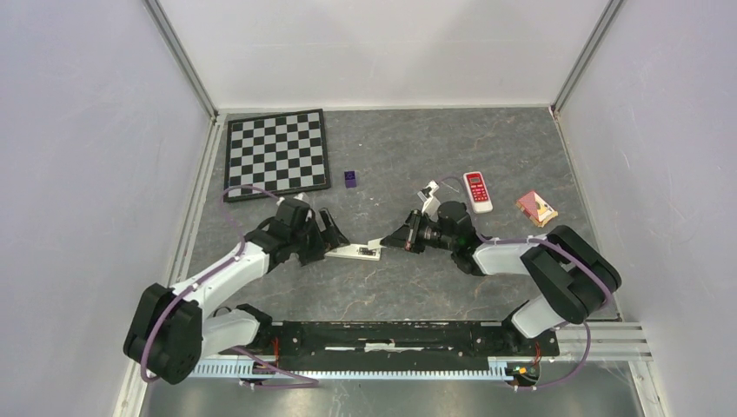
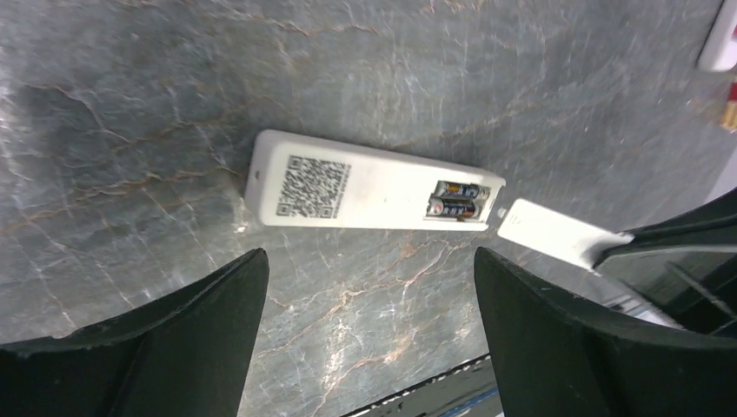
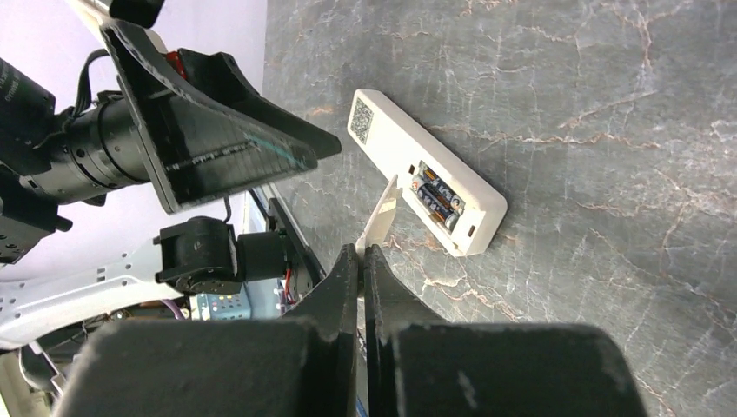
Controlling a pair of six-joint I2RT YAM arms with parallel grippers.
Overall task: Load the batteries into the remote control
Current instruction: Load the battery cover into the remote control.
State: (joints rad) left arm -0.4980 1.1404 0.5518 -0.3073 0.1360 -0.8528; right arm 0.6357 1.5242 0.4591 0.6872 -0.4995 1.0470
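Remote (image 1: 355,252) sits dead centre in the top view, flat on the counter (image 1: 417,287), back up. Long axis runs roughly left-right, right end dipping slightly toward frame bottom. QR label (image 2: 313,187) at the left end, open bay at the right end. Both batteries (image 2: 456,201) are seated in the bay, side by side, lying along the axis.

Room: bare counter all round the remote. Chessboard (image 1: 278,155) upper left, purple cube (image 1: 350,179) above centre, red remote (image 1: 477,191) and packet (image 1: 536,208) upper right, all well apart.

Left gripper (image 2: 369,258): jaws wide open, holding nothing, at the remote's left end, fingers clear of it in the wrist view.

Right gripper (image 3: 363,254): jaws closed on the thin white cover (image 3: 382,213), pinched by one edge and tilted up. Its far edge is just beside the bay; can't tell if it touches.
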